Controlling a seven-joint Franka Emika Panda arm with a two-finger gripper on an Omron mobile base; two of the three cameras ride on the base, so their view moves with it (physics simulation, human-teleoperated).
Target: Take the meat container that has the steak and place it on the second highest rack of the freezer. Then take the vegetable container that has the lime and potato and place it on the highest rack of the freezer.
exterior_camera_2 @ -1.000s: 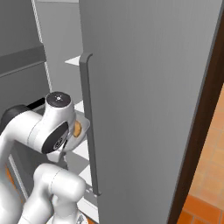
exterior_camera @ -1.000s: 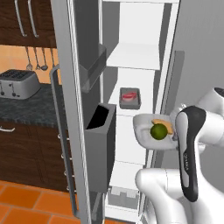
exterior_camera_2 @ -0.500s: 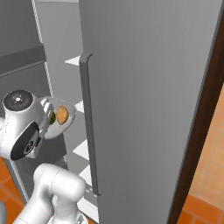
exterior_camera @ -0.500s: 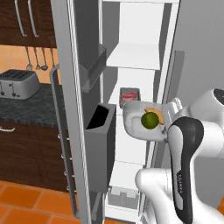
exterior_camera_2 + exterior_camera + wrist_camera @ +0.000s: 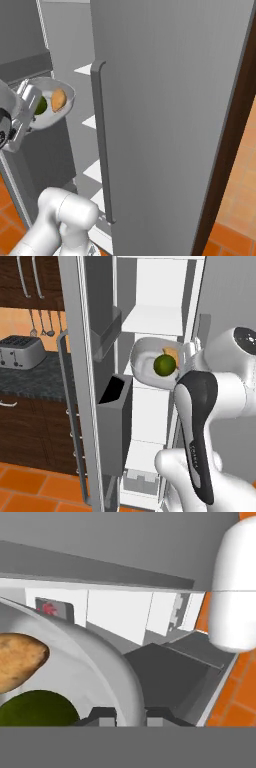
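Observation:
My gripper (image 5: 186,358) is shut on the right rim of the vegetable container (image 5: 145,363), a pale round bowl held up in front of the open freezer (image 5: 150,286). Inside it lie the green lime (image 5: 165,364) and the tan potato (image 5: 171,352). From the right base view the gripper (image 5: 27,102) holds the bowl (image 5: 60,112) with lime (image 5: 41,105) and potato (image 5: 58,99). In the hand view the rim (image 5: 100,662) runs between my gripper (image 5: 131,714), with potato (image 5: 17,659) and lime (image 5: 37,709). Beyond it, the meat container with the steak (image 5: 52,608) sits on a white shelf.
A white rack (image 5: 152,320) lies just above the bowl. Dark door bins (image 5: 115,421) hang on the open freezer door (image 5: 75,381) at the left. The closed grey door with its long handle (image 5: 102,140) stands at the right. A toaster (image 5: 20,351) rests on the dark counter.
The gripper has risen with the bowl, up and left towards the freezer's shelves. In the left base view the bowl now covers the steak container.

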